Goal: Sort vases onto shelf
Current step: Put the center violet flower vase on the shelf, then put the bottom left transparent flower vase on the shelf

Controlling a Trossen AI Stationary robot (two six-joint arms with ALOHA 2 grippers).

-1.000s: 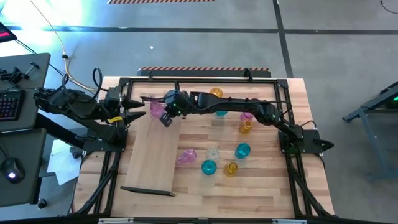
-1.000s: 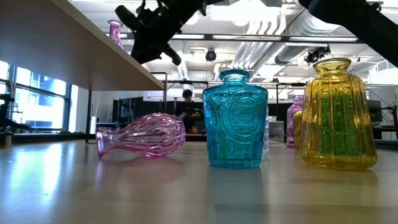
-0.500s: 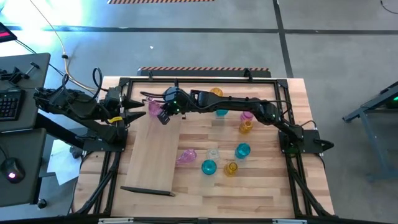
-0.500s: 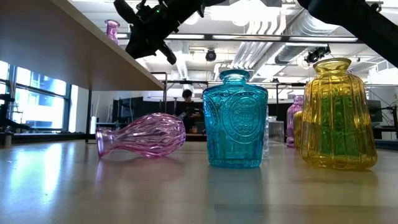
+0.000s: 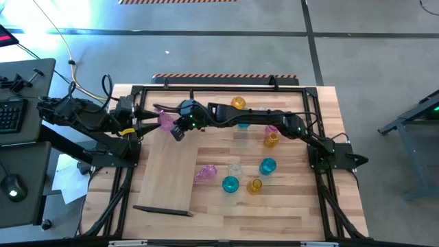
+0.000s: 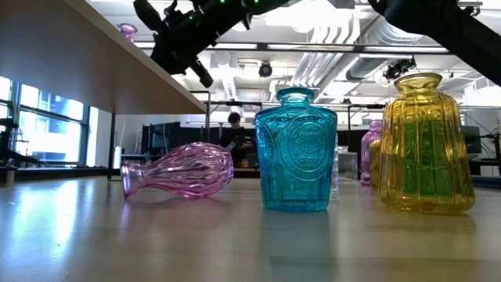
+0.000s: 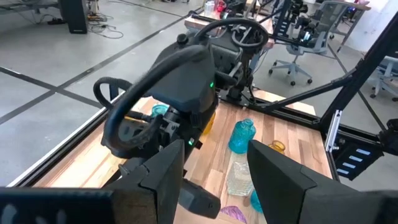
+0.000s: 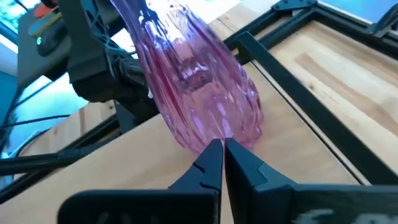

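A ribbed pink vase [image 5: 164, 120] stands on its base at the far end of the light-wood shelf [image 5: 168, 171]; its neck [image 6: 127, 31] shows above the board in the low view. My right gripper [image 5: 176, 129] is shut, reaching across from the table's right, its tips at the vase's lower body. My left gripper [image 5: 149, 123] hangs open just left of the vase, with nothing between its fingers [image 7: 161, 174]. Several more vases stand on the table; a pink one [image 5: 204, 173] lies on its side. My right gripper presses its shut fingertips [image 8: 211, 158] against the pink vase's lower body [image 8: 217, 134], just above the base. The fingers come from the table's right, slanting down. The vase stays with its base on the shelf.
On the tabletop right of the shelf stand a clear vase [image 5: 235, 169], teal vases [image 5: 267, 166] [image 5: 230, 184], yellow ones [image 5: 254, 185] [image 5: 271, 139] and an amber one [image 5: 238, 103]. A black frame rail [image 5: 219, 88] runs along the far edge. The shelf's near half is bare.
My right gripper has moved toward the table's left edge with shut fingers and has turned a little. The pink vase has slid ahead of it along the shelf's far end, toward my left gripper.
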